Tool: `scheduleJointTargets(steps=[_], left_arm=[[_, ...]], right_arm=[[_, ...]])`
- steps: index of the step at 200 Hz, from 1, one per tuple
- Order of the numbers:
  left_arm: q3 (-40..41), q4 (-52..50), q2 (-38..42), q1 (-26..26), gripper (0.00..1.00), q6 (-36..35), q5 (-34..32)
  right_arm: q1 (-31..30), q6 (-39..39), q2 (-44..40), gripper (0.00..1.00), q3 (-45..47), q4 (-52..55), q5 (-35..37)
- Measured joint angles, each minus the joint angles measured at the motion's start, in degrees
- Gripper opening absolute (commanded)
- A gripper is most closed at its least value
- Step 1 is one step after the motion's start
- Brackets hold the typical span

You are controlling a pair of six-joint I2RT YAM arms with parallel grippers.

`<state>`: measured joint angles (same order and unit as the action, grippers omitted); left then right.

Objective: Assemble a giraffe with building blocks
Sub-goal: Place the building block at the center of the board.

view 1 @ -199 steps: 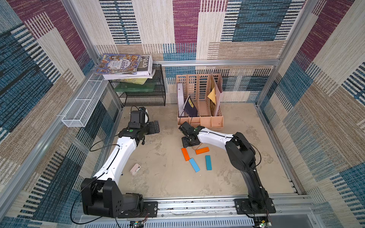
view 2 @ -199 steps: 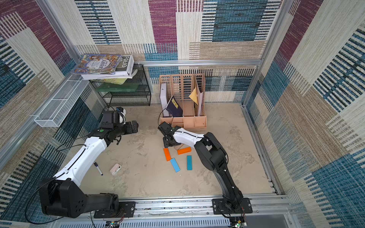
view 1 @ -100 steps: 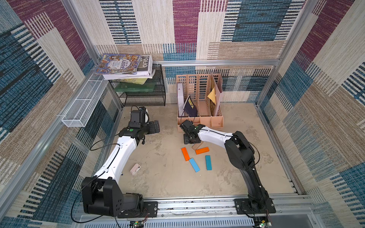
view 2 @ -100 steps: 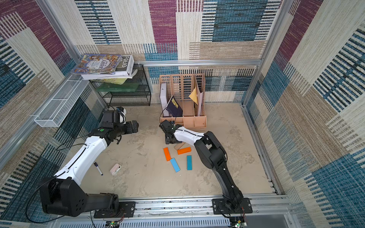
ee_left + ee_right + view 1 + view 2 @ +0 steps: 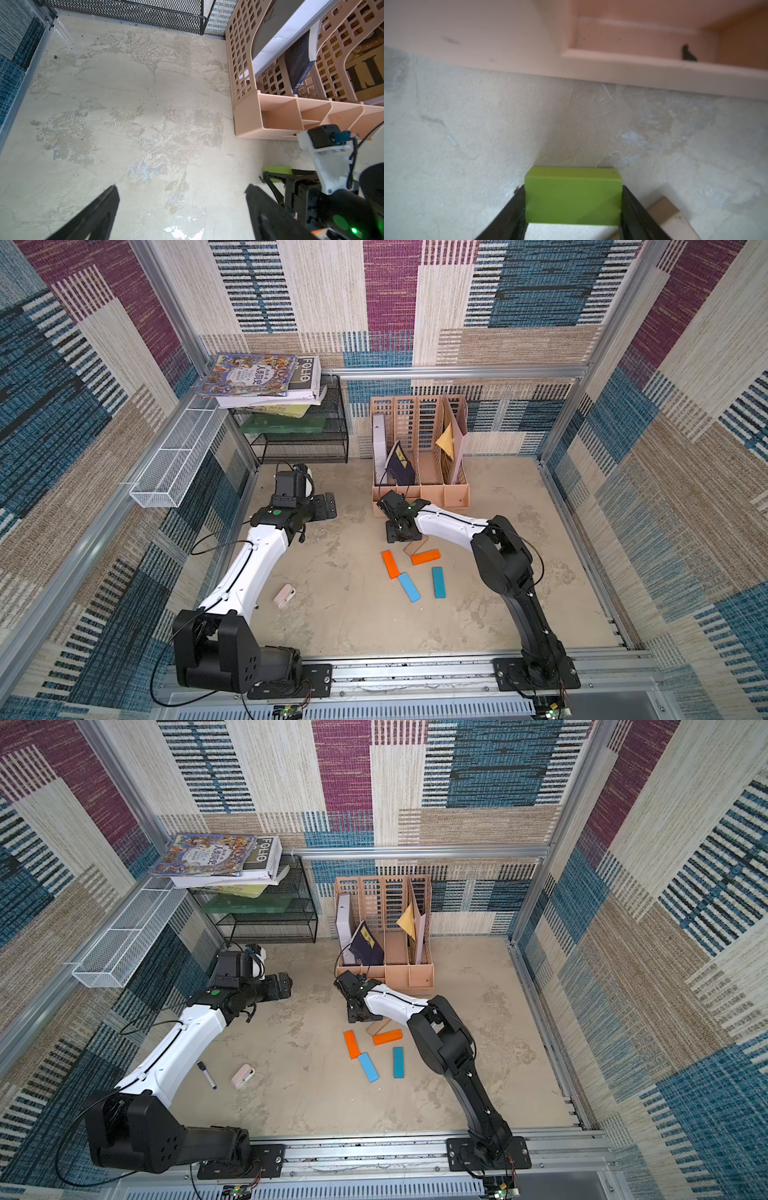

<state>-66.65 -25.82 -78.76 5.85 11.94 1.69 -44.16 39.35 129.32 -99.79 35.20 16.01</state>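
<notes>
Giraffe head block (image 5: 572, 199), lime green, is clamped in right gripper (image 5: 572, 188); lowering could bump the tan block (image 5: 662, 211) just beside it. Left gripper (image 5: 181, 187) is released.

white links (image 5: 444, 524) | black joints (image 5: 503, 560) | black cables (image 5: 240, 569) | green dot (image 5: 274, 513)

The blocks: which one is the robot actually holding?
The lime-green block, clamped in the right gripper; the orange blocks, blue blocks and tan block lie loose on the table.
</notes>
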Motion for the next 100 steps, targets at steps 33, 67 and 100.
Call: scheduleJointTargets(steps=[33, 67, 100], left_arm=[[-0.07, -0.02, -0.02, 0.0, 0.99, 0.0, 0.0], [-0.07, -0.02, -0.02, 0.0, 0.99, 0.0, 0.02], [-0.07, 0.0, -0.02, 0.0, 0.99, 0.02, 0.26]], right_arm=[[-0.81, 1.07, -0.87, 0.57, 2.4, -2.64, 2.01], [-2.23, 2.95, -1.53, 0.58, 4.98, -5.38, 5.92], [-3.06, 4.68, -1.88, 0.58, 6.78, -7.5, 8.9]])
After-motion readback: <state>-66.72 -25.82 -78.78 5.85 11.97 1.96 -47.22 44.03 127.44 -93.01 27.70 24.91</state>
